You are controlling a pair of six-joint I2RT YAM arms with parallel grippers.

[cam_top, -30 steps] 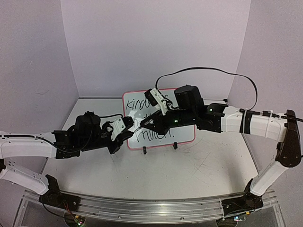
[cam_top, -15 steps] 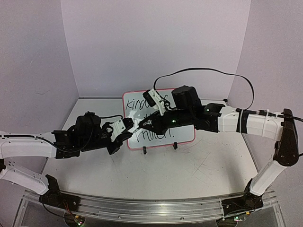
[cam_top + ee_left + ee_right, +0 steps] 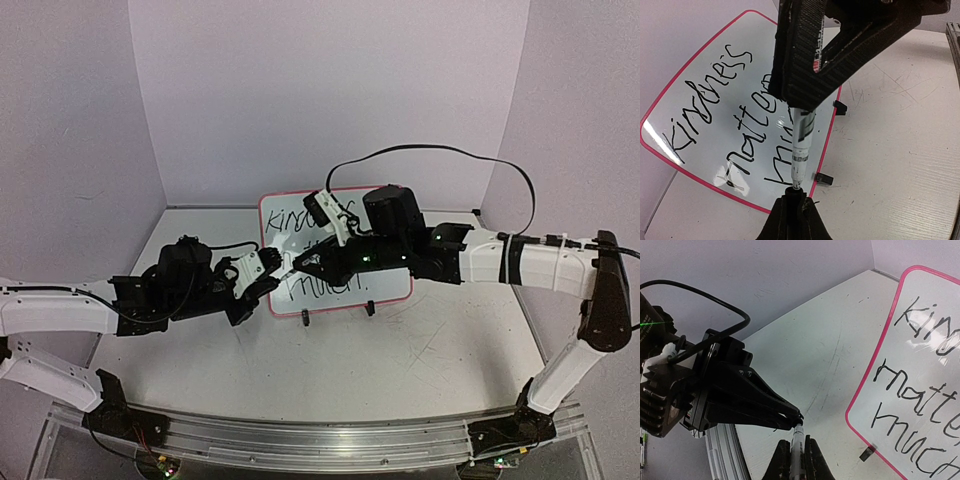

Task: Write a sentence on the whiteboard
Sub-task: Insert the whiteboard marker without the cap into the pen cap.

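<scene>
The whiteboard (image 3: 392,282) stands tilted on two black clip feet at the back middle of the table. The sentence (image 3: 720,100) on it reads "Kindness matters much" in black; both arms hide part of it in the top view. My right gripper (image 3: 800,440) is shut on a white marker (image 3: 802,145). In front of the board's lower left corner, my left gripper (image 3: 794,199) is shut on a black cap (image 3: 794,192). The marker's tip sits at the cap's mouth. From above, the left gripper (image 3: 283,270) and right gripper (image 3: 300,265) meet tip to tip.
The scratched grey tabletop (image 3: 400,360) lies between purple walls. An aluminium rail (image 3: 300,445) runs along the near edge. A black cable (image 3: 440,150) loops over the right arm. The board's clip feet (image 3: 304,318) poke out toward the front.
The right arm has shifted slightly left, bringing the marker's tip up to the cap in the left gripper. The left arm has barely moved.
</scene>
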